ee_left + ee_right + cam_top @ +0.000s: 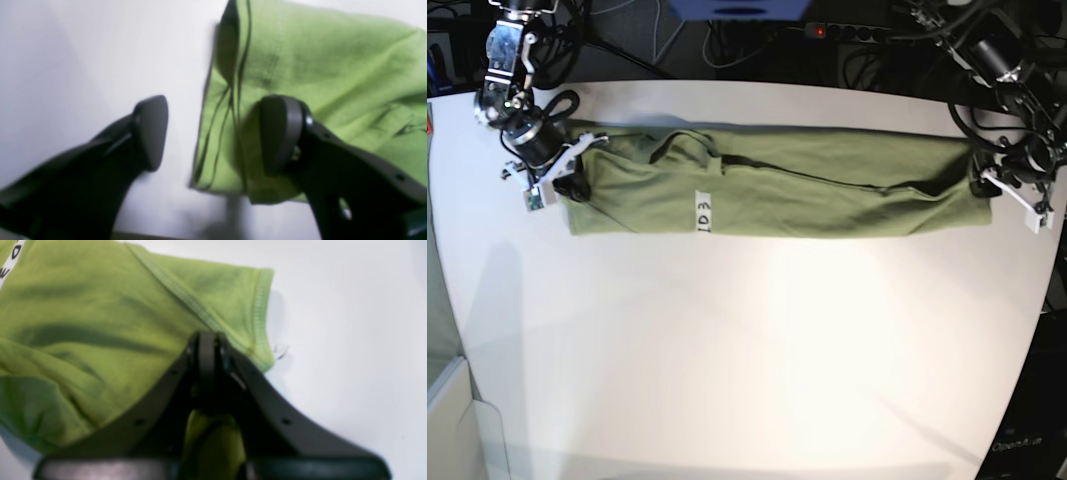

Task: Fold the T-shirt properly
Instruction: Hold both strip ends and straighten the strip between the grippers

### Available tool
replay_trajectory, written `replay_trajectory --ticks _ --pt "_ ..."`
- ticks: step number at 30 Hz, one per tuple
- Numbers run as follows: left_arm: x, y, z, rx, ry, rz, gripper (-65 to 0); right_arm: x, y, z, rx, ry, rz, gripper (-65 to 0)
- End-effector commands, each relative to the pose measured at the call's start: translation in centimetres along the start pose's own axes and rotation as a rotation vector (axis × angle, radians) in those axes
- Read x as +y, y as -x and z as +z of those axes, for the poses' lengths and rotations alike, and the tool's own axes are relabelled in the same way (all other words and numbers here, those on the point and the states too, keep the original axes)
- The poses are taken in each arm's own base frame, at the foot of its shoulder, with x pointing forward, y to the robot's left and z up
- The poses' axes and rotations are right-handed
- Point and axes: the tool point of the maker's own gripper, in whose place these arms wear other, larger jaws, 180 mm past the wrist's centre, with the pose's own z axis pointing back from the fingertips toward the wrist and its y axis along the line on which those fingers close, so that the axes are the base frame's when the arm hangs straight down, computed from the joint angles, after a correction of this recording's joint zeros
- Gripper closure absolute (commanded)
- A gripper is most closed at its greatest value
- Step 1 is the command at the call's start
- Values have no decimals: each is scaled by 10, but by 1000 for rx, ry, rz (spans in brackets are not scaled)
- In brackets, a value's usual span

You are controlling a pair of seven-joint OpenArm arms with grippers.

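Observation:
The olive-green T-shirt (827, 185) lies as a long narrow band across the white table, with its white "ID3" tag (704, 213) near the front edge. My right gripper (206, 350) is shut on the cloth next to the sleeve seam; green cloth shows pinched between its fingers. In the base view it (562, 180) sits at the shirt's left end. My left gripper (215, 133) is open at the shirt's other end (987, 187). One finger (280, 133) is over the cloth (327, 73) and the other (150, 133) is over bare table, with the layered hem edge between them.
The white table (747, 350) curves away at its right edge (1037, 330). Cables and a power strip (847, 30) lie behind the table's far edge. A pale bin (447, 420) stands off the table's left side.

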Motion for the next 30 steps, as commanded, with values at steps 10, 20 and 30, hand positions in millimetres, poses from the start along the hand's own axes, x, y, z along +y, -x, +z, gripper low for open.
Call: replay_trajectory --ticks 10,20,30 --pt "-20 72 -33 225 107 88 -416 -6 7 1 50 15 32 -7" --pt "-14 93 -29 313 102 91 -414 -5 6 1 49 15 32 -7" --pt "11 100 -13 411 53 67 -414 -4 5 1 45 13 28 -7"
